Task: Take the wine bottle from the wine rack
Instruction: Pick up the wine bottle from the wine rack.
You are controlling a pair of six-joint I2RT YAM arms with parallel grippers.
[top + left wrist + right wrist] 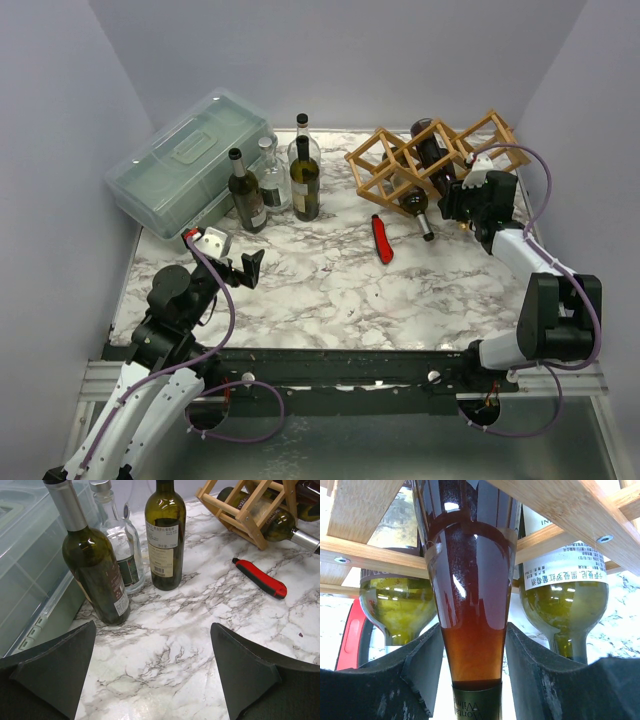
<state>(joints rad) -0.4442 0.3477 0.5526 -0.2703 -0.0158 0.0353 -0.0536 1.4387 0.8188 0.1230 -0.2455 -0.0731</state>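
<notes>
Two right claw [472, 647] pads [420, 675] about to grip wine bottle [470, 580] shoulder; draw straight along its axis, clearing wine rack [365, 555]. Left claw [152, 670] wide.

Marbled table [330, 300] seen carrying everything. Lidded plastic box [190, 160] set at far left corner. Two dark bottles [305, 185] and two clear bottles [273, 178] stood upright in cluster just beside box. Wooden rack [400, 165] rested at far right, laid bottles lodged in cells. Red cutter [382, 240] laid flat near rack's front, apart from standing bottles.
</notes>
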